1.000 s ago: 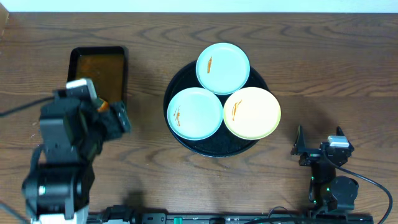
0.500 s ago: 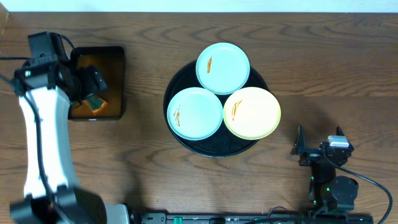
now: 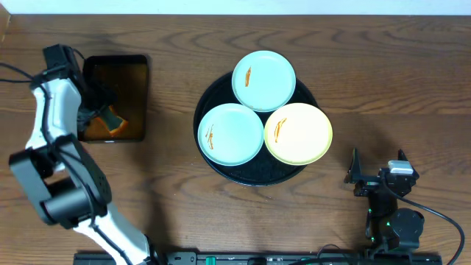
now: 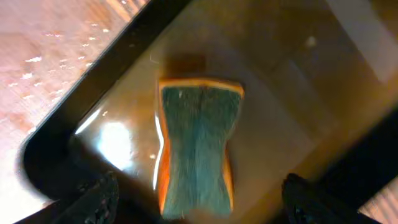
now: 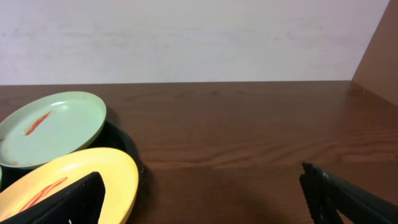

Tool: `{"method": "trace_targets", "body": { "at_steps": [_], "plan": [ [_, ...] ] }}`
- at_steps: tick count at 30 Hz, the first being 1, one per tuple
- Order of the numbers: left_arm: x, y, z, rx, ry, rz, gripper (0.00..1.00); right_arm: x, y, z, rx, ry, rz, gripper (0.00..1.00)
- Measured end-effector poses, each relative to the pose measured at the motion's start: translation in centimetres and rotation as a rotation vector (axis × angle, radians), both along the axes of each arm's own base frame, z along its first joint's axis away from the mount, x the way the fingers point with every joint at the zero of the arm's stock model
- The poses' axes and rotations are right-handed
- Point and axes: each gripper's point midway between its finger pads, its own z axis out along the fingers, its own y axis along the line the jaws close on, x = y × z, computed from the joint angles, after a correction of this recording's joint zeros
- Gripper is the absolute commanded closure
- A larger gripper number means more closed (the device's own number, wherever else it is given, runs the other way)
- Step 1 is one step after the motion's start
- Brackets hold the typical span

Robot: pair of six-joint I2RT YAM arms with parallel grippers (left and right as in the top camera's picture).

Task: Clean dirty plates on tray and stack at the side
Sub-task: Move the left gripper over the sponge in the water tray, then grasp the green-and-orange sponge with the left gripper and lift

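Right now all three plates sit on the round black tray in the middle of the wooden table. The far blue-green plate lies at the tray's back edge. The near blue-green plate is at the front on my left, and the pale yellow plate is at the front on my right. They are packed close together, rims touching or nearly so, and each carries a short orange streak on its face.

Off to the right of the tray, near the yellow plate but apart from it, my right pincer rests low over the bare wood. Its fingers are spread wide with nothing between them. Its wrist camera looks across the table at the yellow and far blue-green plates and a pale wall behind.

Well to the left of the plates stands a small rectangular tray of brown liquid. A sponge lies in it, its green scouring face up over an orange body. My left pincer hangs over that sponge with its fingers wide apart, one on either side of it. Neither finger touches it, and it grips nothing
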Motion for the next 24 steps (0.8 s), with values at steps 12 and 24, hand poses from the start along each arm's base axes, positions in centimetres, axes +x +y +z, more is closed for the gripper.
{"method": "trace_targets", "body": {
  "at_steps": [12, 24],
  "plan": [
    [1.1, 0.1, -6.0, -0.046, 0.054, 0.002, 0.48, 0.0, 0.0, 0.0, 0.0, 0.0, 0.0, 0.01],
    [0.5, -0.2, -6.2, -0.056, 0.079, 0.005, 0.56, 0.0, 0.0, 0.0, 0.0, 0.0, 0.0, 0.01]
  ]
}}
